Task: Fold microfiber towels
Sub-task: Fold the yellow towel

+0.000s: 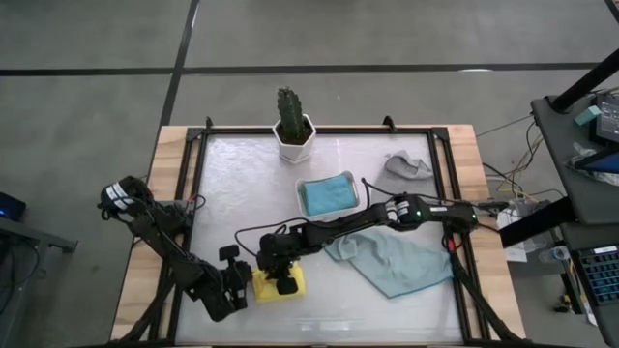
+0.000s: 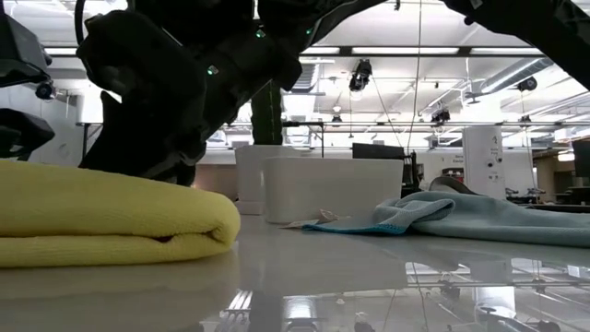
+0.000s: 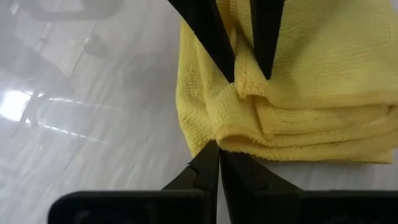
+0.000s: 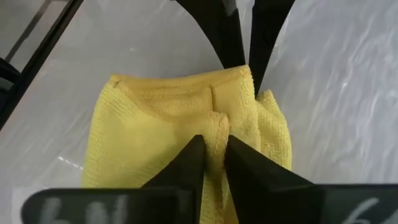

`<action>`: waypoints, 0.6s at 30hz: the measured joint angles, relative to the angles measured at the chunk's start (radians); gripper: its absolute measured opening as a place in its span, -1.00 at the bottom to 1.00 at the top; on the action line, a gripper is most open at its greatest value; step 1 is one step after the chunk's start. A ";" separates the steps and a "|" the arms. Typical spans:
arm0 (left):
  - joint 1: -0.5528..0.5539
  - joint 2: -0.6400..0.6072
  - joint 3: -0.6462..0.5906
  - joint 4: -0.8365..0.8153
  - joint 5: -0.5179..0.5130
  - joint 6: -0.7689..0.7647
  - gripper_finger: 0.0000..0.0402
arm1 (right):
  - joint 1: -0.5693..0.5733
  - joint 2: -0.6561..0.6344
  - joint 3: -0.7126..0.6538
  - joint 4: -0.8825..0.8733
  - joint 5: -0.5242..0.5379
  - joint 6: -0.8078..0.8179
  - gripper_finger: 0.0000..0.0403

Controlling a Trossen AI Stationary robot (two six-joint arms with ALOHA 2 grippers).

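High view shows the left arm reaching in from the table's left edge, its gripper (image 1: 240, 280) low at the front, just beside the yellow towel (image 1: 263, 286). Left wrist view has that gripper's fingers (image 3: 208, 168) pressed together at the folded yellow edge; whether any cloth is caught between them cannot be told. The yellow towel lies folded in layers at the front centre of the table (image 1: 416, 319), and the low view shows it as a thick stack (image 2: 111, 221). The right arm stretches across from the right side, and its gripper (image 1: 282, 280) sits on top of the yellow towel; in the right wrist view its fingers (image 4: 193, 158) are slightly open around a ridge of yellow cloth (image 4: 155, 130). Behind, at mid-table, a blue towel (image 1: 327, 193) lies in a white tray (image 1: 356, 190), with a potted cactus (image 1: 292, 126) at the back edge. A pale teal towel (image 1: 397, 261) is spread loosely right of centre, partly under the right arm. 1 grey towel (image 1: 406, 166) sits crumpled at the back right
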 joint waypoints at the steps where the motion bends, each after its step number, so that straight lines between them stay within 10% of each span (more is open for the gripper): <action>1: 0.001 0.000 0.000 0.001 0.000 0.000 -1.00 | 0.000 0.000 0.000 -0.002 0.000 0.000 -0.72; 18: 0.003 0.001 -0.003 0.010 -0.001 -0.026 -1.00 | 0.008 -0.006 0.032 -0.026 0.002 0.000 -0.70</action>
